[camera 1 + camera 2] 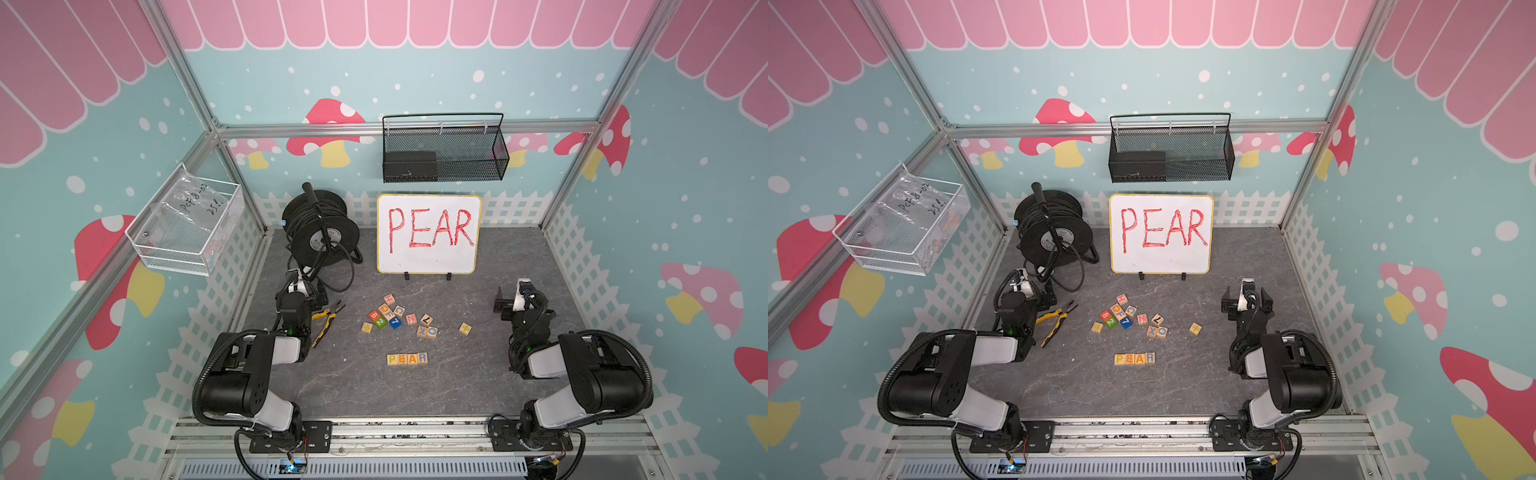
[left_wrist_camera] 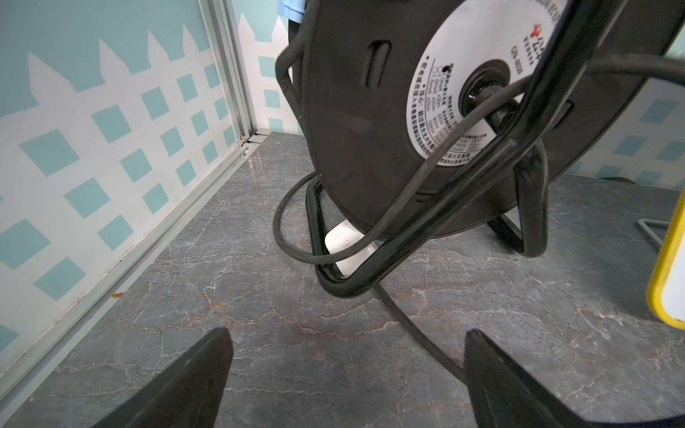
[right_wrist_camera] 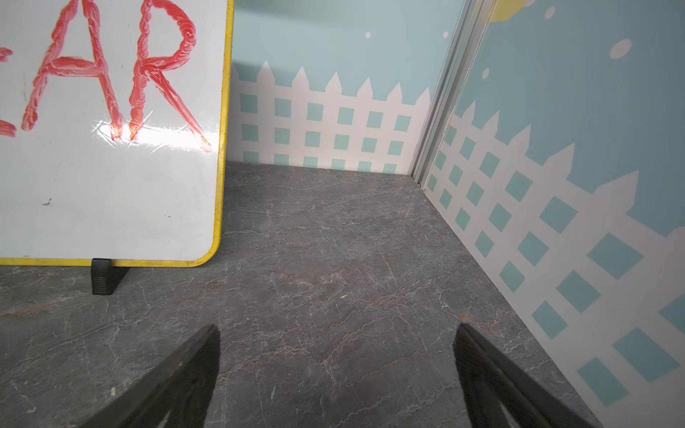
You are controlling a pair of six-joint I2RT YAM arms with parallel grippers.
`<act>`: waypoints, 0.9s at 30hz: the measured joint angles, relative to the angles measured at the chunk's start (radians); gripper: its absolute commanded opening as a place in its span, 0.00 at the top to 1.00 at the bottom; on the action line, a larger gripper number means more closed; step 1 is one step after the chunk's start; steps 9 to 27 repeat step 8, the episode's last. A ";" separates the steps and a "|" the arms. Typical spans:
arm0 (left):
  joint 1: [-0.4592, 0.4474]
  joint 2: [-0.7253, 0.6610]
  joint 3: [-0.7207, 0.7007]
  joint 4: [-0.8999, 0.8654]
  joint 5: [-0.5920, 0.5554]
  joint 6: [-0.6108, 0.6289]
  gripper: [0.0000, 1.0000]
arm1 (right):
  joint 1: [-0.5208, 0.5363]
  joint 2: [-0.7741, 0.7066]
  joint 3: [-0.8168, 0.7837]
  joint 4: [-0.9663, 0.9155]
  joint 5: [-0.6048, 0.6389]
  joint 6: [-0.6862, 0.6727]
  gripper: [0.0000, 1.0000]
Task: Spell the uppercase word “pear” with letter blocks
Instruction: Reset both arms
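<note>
The grey stone-patterned table (image 1: pixel 457 382) formed the floor of the enclosure. At its far edge a yellow-framed whiteboard (image 1: pixel 428 257) stood propped on two black feet, bearing PEAR in red capitals. To the whiteboard's left, in both top views, a black cable reel (image 1: pixel 1054 237) stood upright on its frame, with loose cord trailing onto the table.

The left gripper (image 2: pixel 348 333) was stationed just before the reel and pointed at it. Its jaws stood wide apart, with bare table showing between them. The right gripper (image 3: pixel 336 328) was on the opposite side, aimed at the far right corner beside the whiteboard. Its jaws likewise stood wide apart over bare table.

Yellow-handled pliers (image 1: pixel 326 318) lay just beside the left arm. A scatter of loose blocks (image 1: pixel 392 318) lay mid-table, some painted, some plain wood.

The letter blocks (image 1: pixel 407 358) sat nearer the robot than that scatter, between the two arms. They were four wooden cubes touching in one straight row, reading P, E, A, R from left to right. Both grippers were well apart from them.
</note>
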 measured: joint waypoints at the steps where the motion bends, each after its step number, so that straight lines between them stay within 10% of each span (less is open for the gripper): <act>1: 0.000 0.000 0.000 0.000 0.000 0.000 0.01 | 0.000 0.000 0.000 0.000 0.000 0.000 0.01; 27: -0.007 0.000 0.001 -0.003 0.000 0.003 0.01 | 0.000 0.000 0.000 0.000 0.000 0.000 0.00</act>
